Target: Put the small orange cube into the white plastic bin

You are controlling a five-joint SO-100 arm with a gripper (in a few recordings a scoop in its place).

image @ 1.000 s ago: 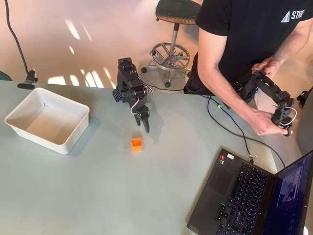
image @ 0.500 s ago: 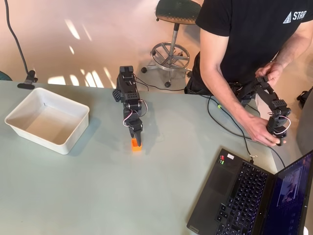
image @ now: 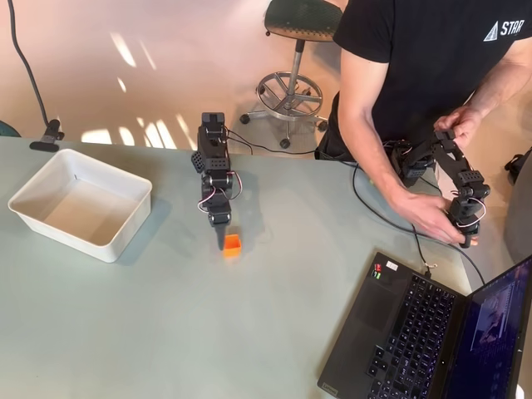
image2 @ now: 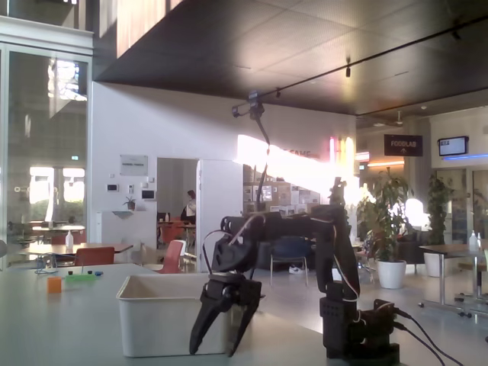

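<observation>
Fingers [image2: 200, 328] spread apart and pointing down, as we see in the fixed view; nothing pinched. Overhead, the gripper [image: 223, 239] hangs raised just by the small orange cube [image: 232, 244], which rests on the grey table [image: 166, 324]. We note the white plastic bin [image: 79, 201] well left, a laptop [image: 416, 332] at right.
</observation>
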